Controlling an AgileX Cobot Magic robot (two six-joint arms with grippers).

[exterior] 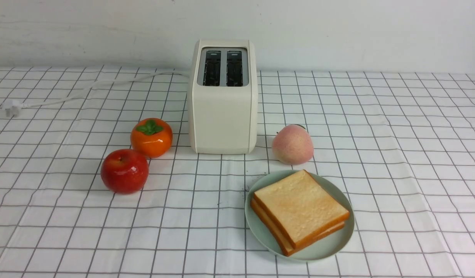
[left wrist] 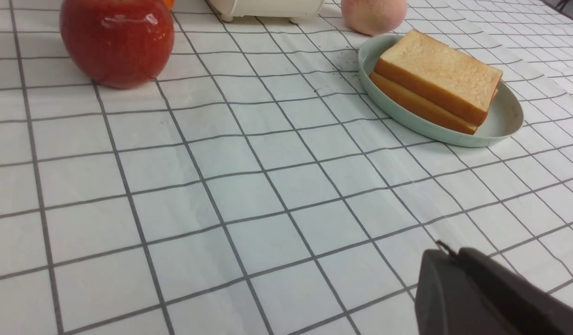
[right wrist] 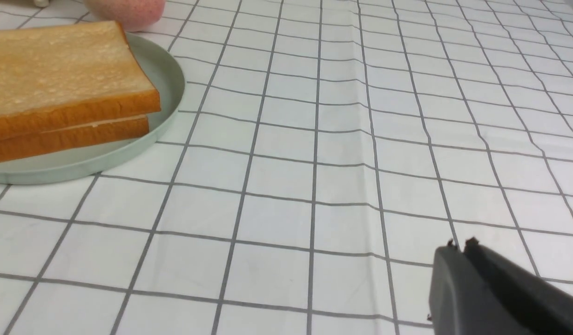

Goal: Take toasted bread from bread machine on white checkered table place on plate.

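Observation:
Two slices of toasted bread (exterior: pixel 301 206) lie stacked flat on the mint-green plate (exterior: pixel 337 247), in front and to the right of the bread machine (exterior: pixel 223 116). The bread machine's two slots are empty. The stack and plate also show in the left wrist view (left wrist: pixel 437 74) and the right wrist view (right wrist: pixel 58 70). My left gripper (left wrist: pixel 449 253) is shut and empty, low over the white checkered table (left wrist: pixel 249 195), well short of the plate. My right gripper (right wrist: pixel 459 246) is shut and empty, over the cloth to the right of the plate. Neither arm shows in the front view.
A red apple (exterior: pixel 124 170) and an orange persimmon (exterior: pixel 151 137) stand left of the bread machine. A peach (exterior: pixel 292 144) stands right of it, just behind the plate. The white cord and plug (exterior: pixel 11 108) trail off to the far left.

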